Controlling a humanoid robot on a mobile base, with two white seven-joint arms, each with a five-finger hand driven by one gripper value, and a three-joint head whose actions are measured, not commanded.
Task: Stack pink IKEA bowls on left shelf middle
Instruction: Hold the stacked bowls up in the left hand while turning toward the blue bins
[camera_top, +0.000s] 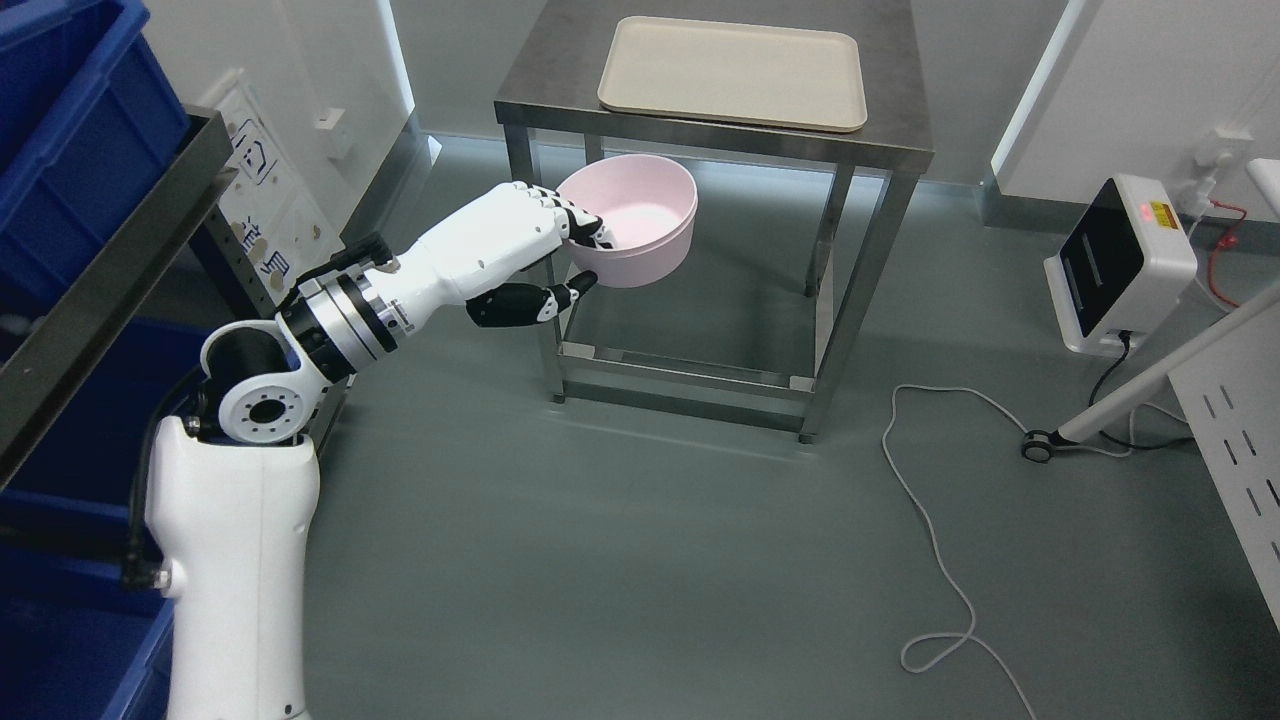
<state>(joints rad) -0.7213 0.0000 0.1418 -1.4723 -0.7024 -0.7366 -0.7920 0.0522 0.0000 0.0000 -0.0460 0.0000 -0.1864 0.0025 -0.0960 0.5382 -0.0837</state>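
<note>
Bowl (640, 215) (pink) pinched at near rim by left hand (525, 255), held in air before steel table (900, 100).

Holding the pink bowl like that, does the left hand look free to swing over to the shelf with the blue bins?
Probably yes. The left hand grips the pink bowl in open air in front of the steel table, and nothing stands between it and the shelf on the left. Its middle level is mostly out of view.

I see my left arm (240, 540) rising from the lower left corner, bent at the elbow and reaching up to the right. The left hand (535, 250) is clamped on a pink bowl (635, 225): fingers (585, 228) hook over its near rim, thumb (535, 303) presses beneath.
</note>
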